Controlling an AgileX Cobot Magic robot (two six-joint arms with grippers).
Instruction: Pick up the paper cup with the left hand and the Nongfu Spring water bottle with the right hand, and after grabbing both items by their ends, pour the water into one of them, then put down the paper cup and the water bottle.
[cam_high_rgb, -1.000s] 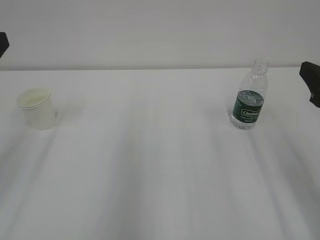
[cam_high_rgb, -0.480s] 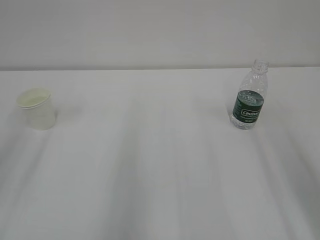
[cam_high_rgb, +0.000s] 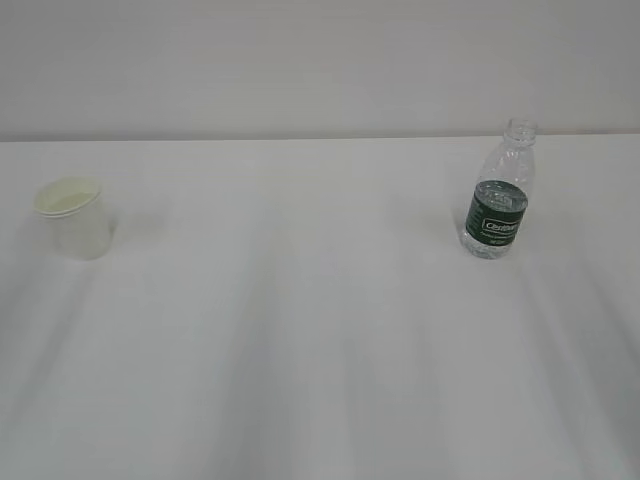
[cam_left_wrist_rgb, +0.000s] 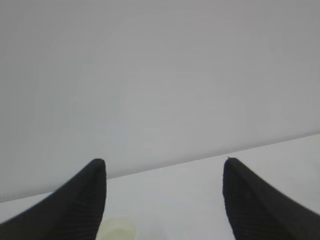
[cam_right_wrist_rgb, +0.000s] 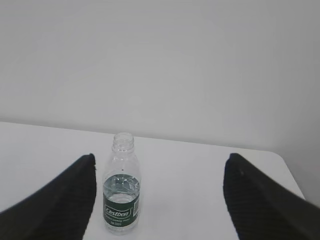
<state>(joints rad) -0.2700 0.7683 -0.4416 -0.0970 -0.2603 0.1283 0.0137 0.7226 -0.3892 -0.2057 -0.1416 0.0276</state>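
Standing upright: water bottle (cam_high_rgb: 497, 196) | green label (cam_right_wrist_rgb: 119, 209) reads "Cestbon"

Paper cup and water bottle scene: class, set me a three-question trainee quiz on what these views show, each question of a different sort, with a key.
1. True or false: the water bottle lies on its side on the table.
2. Seen in the exterior view, the paper cup stands: A left, B centre, C right.
3. Fill in: the left gripper and right gripper each hold ____.

Key: 1 false, it stands upright; 2 A; 3 nothing, both are open.
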